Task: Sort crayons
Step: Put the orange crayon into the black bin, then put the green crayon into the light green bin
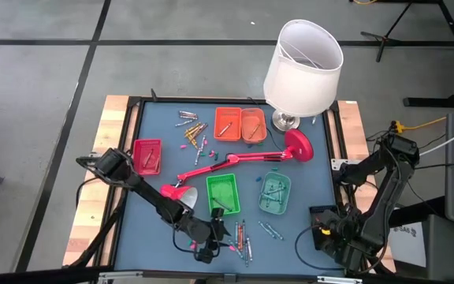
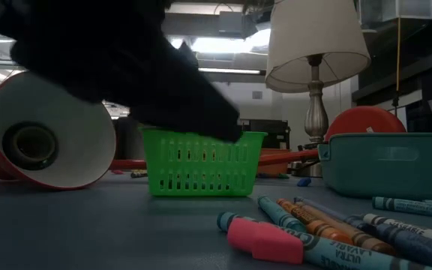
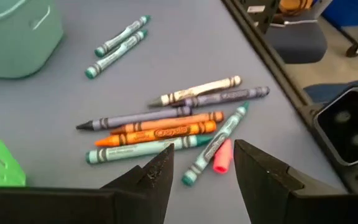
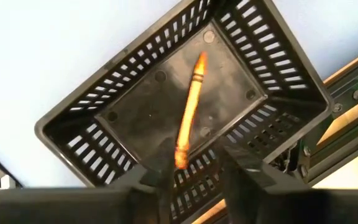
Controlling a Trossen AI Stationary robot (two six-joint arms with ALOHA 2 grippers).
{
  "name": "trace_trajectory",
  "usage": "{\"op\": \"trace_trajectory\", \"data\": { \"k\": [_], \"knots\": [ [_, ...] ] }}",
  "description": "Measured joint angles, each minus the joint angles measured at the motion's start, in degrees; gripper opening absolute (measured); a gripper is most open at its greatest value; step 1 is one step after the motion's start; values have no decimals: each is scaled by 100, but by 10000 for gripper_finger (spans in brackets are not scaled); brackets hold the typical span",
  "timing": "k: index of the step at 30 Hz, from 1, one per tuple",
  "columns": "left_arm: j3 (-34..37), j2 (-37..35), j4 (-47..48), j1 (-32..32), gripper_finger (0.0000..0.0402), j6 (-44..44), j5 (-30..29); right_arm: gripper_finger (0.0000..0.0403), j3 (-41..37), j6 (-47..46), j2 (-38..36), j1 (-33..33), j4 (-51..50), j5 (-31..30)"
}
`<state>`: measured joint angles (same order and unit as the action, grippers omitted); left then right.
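Crayons [image 3: 166, 127] lie just ahead of left tool [image 3: 201, 165], fingers apart.

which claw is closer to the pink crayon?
Left. The left claw hangs open just over the pink crayon; the right claw is off above the black basket.

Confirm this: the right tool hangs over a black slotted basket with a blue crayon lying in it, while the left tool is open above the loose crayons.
Not quite. The crayon in the black basket is orange, not blue, as the right wrist view shows. The rest holds: the right tool hangs over that basket, and the left tool is open above the loose crayons.
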<state>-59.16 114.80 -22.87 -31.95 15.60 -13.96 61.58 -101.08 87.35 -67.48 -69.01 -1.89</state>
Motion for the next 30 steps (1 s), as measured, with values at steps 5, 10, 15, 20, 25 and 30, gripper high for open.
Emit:
{"op": "trace_trajectory", "data": {
  "k": [5,10,15,20,25,30],
  "knots": [
    [0,124,-103,0,151,-315,41,158,0,160,0,0,-6,-2],
    [0,222,-154,6,151,-431,39,173,0,258,0,0,0,-7],
    [0,297,-173,5,151,-436,36,174,0,258,0,0,11,-7],
    [2,284,-269,5,151,-423,-17,175,0,258,0,0,11,-7],
    [2,278,-335,-2,151,-422,184,175,0,258,0,0,15,-5],
    [2,278,-335,-45,151,-424,348,175,0,258,0,0,65,-4]
  ]
}}
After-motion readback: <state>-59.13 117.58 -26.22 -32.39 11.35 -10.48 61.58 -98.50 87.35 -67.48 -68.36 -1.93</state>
